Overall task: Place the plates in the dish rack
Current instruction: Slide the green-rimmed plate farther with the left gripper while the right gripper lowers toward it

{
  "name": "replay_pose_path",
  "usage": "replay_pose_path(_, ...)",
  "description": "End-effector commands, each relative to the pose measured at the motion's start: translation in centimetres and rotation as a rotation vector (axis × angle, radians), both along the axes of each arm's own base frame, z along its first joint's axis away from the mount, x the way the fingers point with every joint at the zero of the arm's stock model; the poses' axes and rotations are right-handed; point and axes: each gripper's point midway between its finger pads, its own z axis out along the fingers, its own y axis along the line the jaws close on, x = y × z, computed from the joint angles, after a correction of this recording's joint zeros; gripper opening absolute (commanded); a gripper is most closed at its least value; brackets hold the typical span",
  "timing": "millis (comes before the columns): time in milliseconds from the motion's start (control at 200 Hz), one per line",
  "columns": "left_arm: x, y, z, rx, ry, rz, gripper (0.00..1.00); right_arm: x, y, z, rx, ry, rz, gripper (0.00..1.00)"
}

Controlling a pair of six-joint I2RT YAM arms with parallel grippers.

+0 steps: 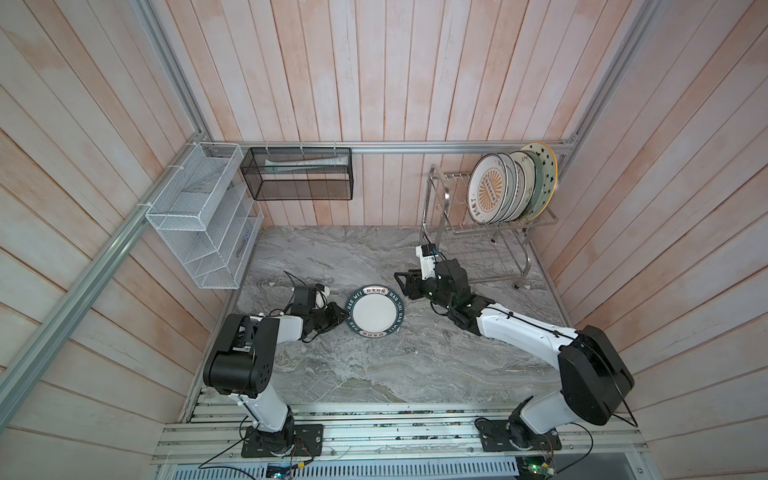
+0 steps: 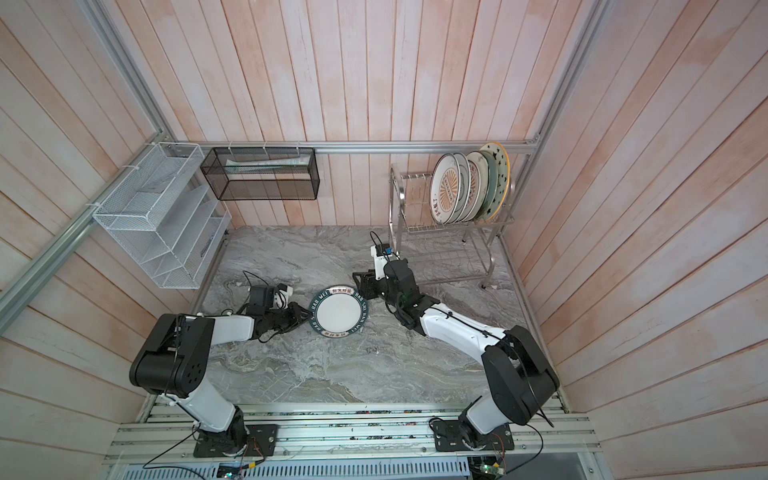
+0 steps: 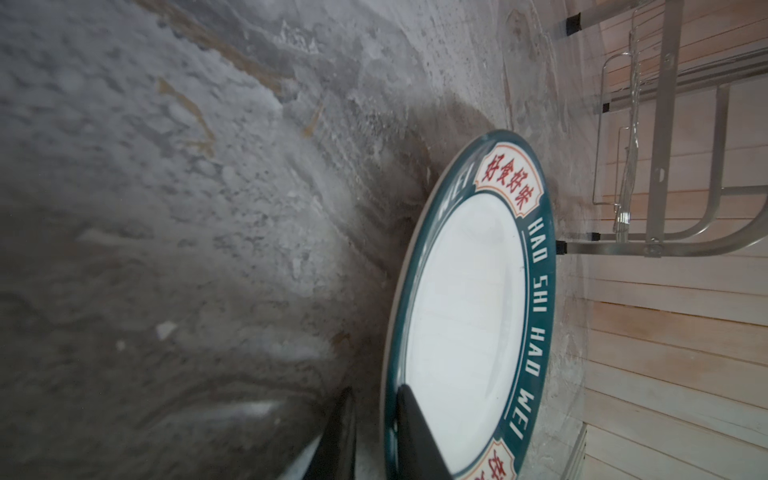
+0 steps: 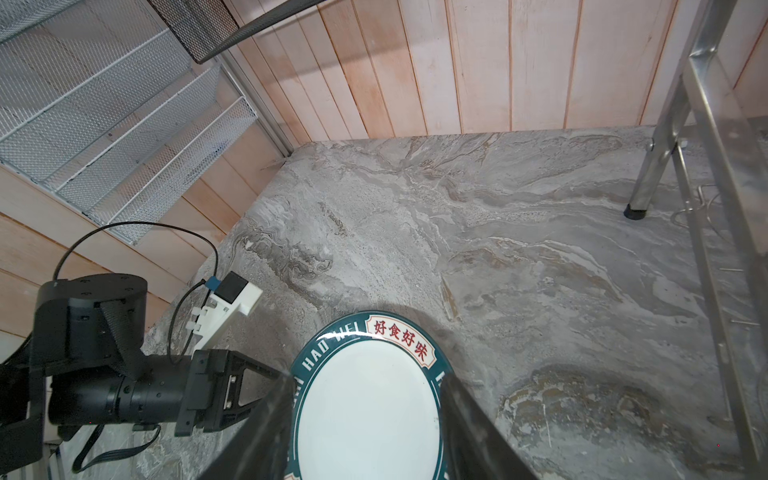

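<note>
One plate (image 1: pixel 374 311) (image 2: pixel 339 311) with a dark-green lettered rim and white centre lies on the marble table. My left gripper (image 1: pixel 343 318) (image 3: pixel 376 388) stands at its left edge, open. One finger lies over the plate's face (image 3: pixel 457 311). The other finger is outside the rim, with a strip of table showing between. My right gripper (image 1: pixel 399 283) (image 4: pixel 369 376) hovers open at the plate's far right edge, its fingers spread wide over the plate (image 4: pixel 374 424). Several plates (image 1: pixel 511 187) (image 2: pixel 469 187) stand upright in the upper tier of the dish rack (image 1: pixel 434 199) (image 2: pixel 397 195).
A white mesh basket (image 1: pixel 199 216) and a black mesh box (image 1: pixel 299 174) hang on the back left walls. The rack's lower tier (image 1: pixel 486 262) holds nothing. Its legs (image 4: pixel 642 195) stand close behind my right gripper. Wooden walls close in three sides.
</note>
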Motion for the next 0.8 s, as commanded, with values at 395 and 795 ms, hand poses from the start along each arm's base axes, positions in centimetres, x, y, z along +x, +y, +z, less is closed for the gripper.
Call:
replay_pose_path(395, -0.1, 0.4, 0.6, 0.021, -0.003, 0.021, 0.38, -1.1, 0.5, -4.0, 0.030, 0.167, 0.015, 0.56)
replay_pose_path(795, -0.1, 0.4, 0.5, 0.020, 0.002, 0.030, 0.39, -2.1, 1.2, -11.3, 0.037, 0.439, 0.021, 0.53)
